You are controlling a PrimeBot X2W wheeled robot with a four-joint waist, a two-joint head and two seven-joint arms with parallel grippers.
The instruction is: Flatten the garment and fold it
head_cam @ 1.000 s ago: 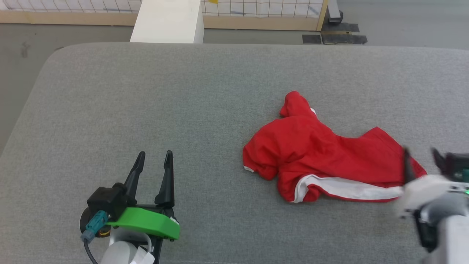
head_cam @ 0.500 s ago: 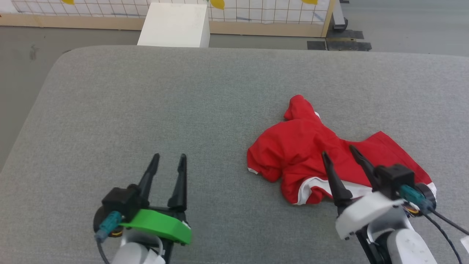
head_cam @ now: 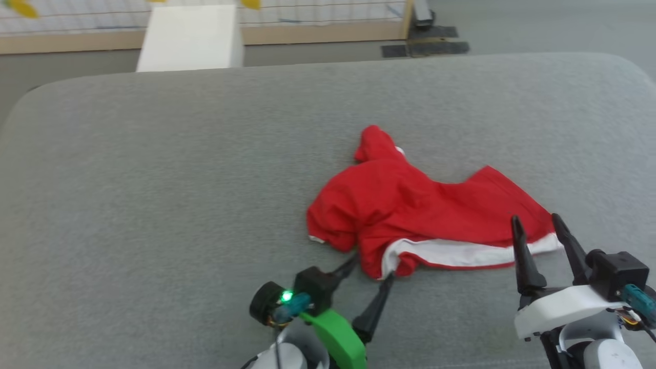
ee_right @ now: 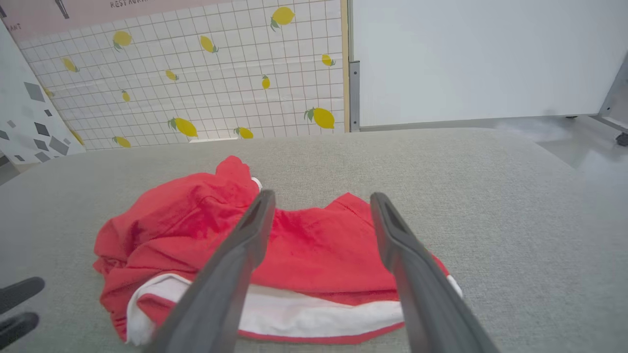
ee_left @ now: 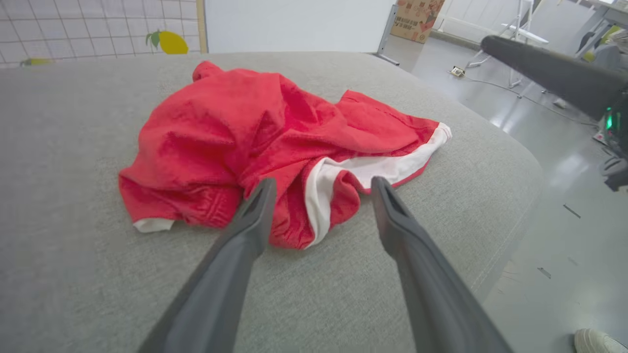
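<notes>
Our left gripper (head_cam: pixel 371 270) is spread wide and empty, its tips at the near edge of the crumpled red garment (head_cam: pixel 410 210). Our right gripper (head_cam: pixel 535 220), spread and empty too, hovers at the garment's white-striped right end. The garment lies on a grey padded surface (head_cam: pixel 154 179). Beyond the garment stand a white box (head_cam: pixel 189 38) and a lemon-patterned wall (ee_right: pixel 196 88).

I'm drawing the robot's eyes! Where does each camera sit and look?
Head view: on the head, looking down at the grey cushion, garment, left gripper and right gripper.
Left wrist view: on the left wrist, looking along its open fingers at the garment.
Right wrist view: on the right wrist, along its open fingers at the garment.
Shared: all show the garment.
</notes>
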